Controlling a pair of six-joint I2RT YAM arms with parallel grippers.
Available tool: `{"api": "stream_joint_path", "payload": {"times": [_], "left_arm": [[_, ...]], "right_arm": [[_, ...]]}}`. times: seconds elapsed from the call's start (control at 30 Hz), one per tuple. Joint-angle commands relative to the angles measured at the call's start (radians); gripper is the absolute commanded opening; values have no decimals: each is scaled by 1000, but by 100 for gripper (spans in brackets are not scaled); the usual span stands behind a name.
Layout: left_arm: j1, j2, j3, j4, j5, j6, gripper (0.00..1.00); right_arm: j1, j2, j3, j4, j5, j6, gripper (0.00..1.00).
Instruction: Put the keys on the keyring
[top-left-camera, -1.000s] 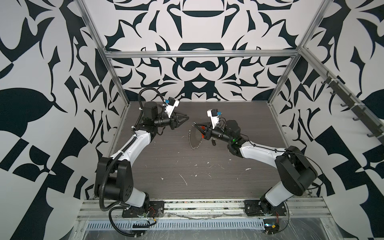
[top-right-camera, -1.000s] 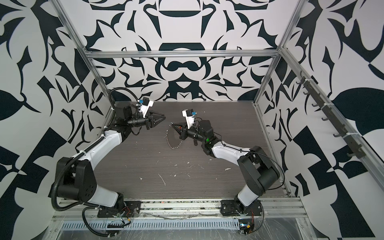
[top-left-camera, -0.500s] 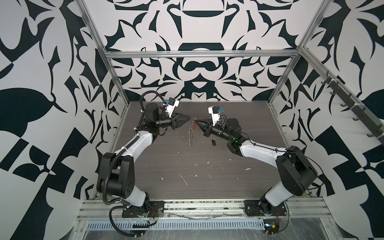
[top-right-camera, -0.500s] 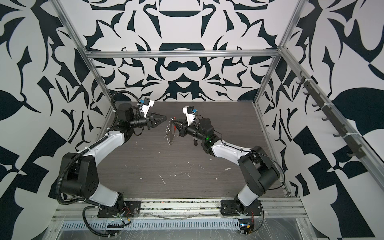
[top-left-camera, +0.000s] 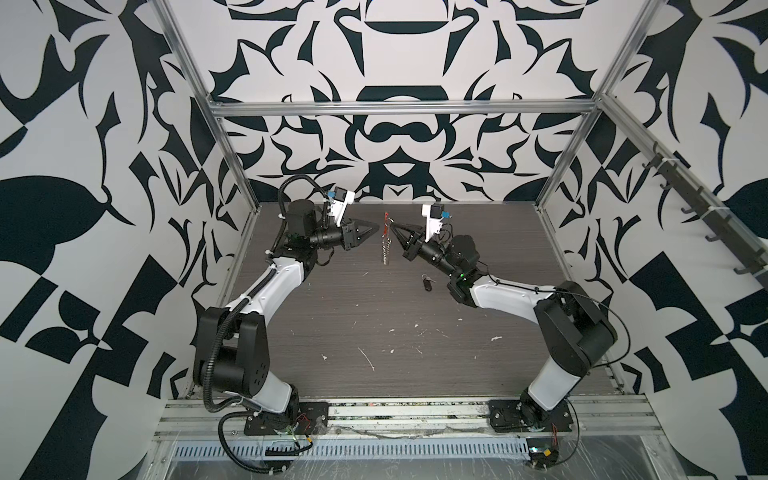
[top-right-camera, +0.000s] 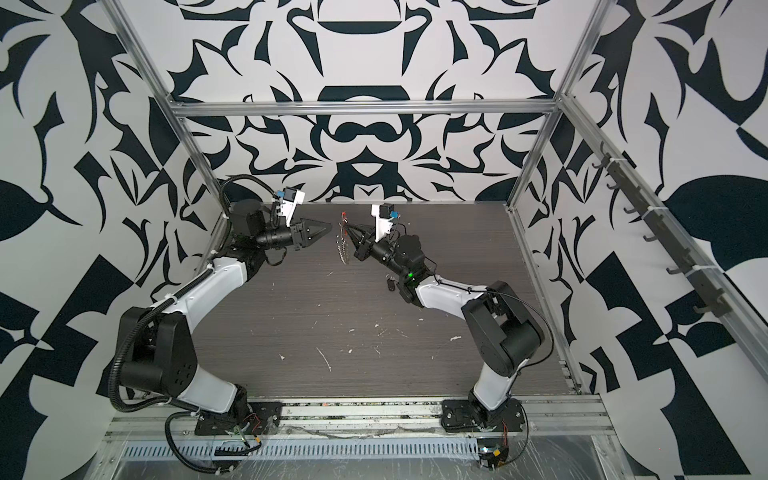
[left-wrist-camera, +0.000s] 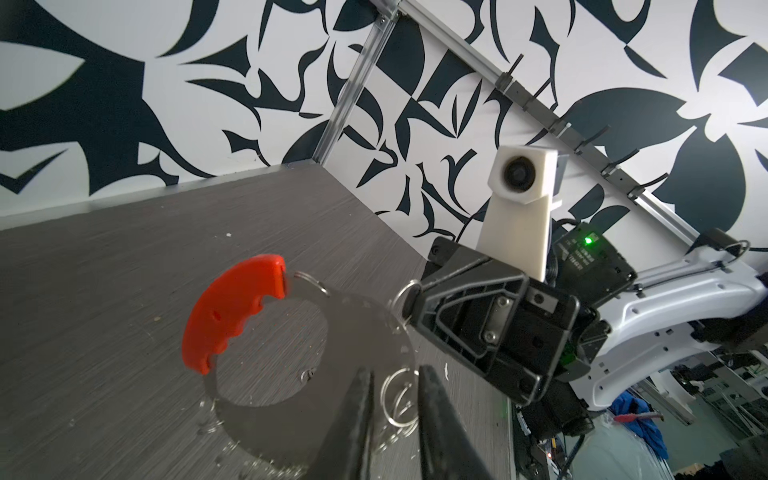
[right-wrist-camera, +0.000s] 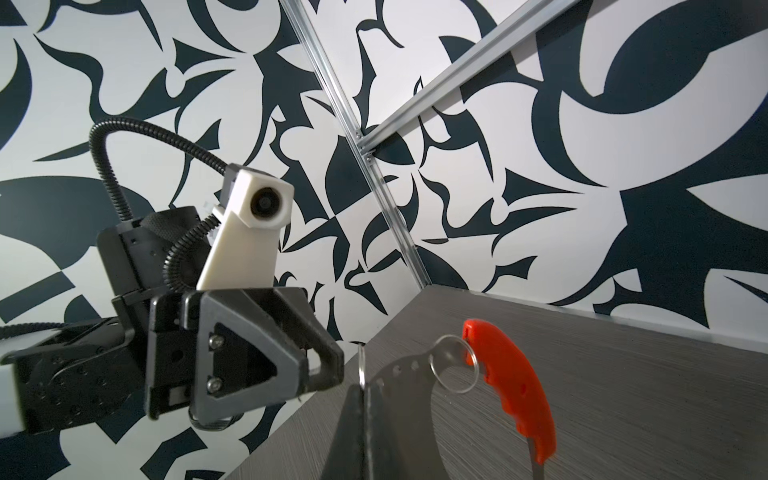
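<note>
**While the right claw (top-left-camera: 393, 227) held the keyring (top-left-camera: 387, 246) aloft, the key (top-left-camera: 427, 284) lay loose on the table (top-left-camera: 353, 316)**

Although the left claw (top-left-camera: 375, 227) pointed at the keyring from just beside it, its jaws stood only a narrow slit apart and gripped nothing. In the left wrist view, small split rings (left-wrist-camera: 400, 400) showed through that slit.

The right claw was pinched shut on a small split ring on the keyring's flat silvery band. The loop hung in the air, edge-on in both top views, with its red section (left-wrist-camera: 232, 307) uppermost. It hung over the far part of the table, near the back wall (top-left-camera: 399, 158).

The key, small and black, lay flat on the table just beside the right arm (top-left-camera: 498, 293). It was apart from the keyring, and neither claw touched it.

Between the two arms, the table's middle and near half lay open, with only white flecks (top-left-camera: 368, 358) scattered there. Metal frame posts (top-left-camera: 235, 166) stood at the far corners, and the table's back edge ran close behind both claws.
</note>
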Motion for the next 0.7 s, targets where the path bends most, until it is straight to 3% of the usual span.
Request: {"api": "stream_joint_path", "payload": {"times": [0.0, 0.67], "left_arm": [[13, 19, 82, -29, 27, -56, 22], [13, 95, 75, 335, 91, -326, 20]], "right_arm": [[3, -25, 74, 140, 8, 33, 0], [0, -5, 128, 146, -70, 100, 0]]}}
